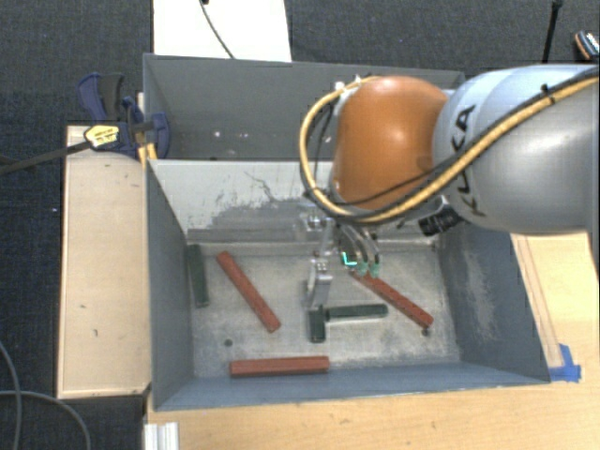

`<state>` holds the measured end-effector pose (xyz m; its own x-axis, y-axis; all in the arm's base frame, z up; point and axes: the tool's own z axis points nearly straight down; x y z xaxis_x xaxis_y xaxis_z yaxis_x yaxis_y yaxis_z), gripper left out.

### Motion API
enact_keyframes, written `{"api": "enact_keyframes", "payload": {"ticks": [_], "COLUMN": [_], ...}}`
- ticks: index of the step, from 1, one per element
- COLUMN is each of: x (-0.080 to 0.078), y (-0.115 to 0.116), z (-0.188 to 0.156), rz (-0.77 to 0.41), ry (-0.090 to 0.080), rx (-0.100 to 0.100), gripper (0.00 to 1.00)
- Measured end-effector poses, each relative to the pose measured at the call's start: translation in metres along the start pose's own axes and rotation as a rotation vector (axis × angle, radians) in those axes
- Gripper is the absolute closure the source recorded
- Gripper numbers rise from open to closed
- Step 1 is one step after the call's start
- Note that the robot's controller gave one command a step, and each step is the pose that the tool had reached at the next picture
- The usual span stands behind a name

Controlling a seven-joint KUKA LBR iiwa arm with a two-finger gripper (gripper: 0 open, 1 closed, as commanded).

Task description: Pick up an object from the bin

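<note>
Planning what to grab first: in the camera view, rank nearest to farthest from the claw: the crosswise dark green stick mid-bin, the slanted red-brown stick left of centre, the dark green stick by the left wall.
1. Crosswise dark green stick, beside the claw.
2. Slanted red-brown stick, left of centre.
3. Dark green stick by the left wall.

diagonal red bar (248,292) | front red bar (279,367) | left green bar (197,276)

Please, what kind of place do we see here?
Probably a robotics lab set up for picking trials: a KUKA arm with cables reaches into a grey metal bin that holds a few red bars and dark bars.
</note>
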<state>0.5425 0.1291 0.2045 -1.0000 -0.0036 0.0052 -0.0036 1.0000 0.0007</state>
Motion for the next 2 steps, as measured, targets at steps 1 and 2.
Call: {"api": "enact_keyframes", "payload": {"ticks": [1,2], "x": [0.019,-0.028], "y": [-0.061,-0.116], "z": [0.096,0.135], "rz": [-0.24,-0.444], "ry": [-0.001,-0.007], "rx": [0.001,0.004], "gripper": [0.0,0.0]}}
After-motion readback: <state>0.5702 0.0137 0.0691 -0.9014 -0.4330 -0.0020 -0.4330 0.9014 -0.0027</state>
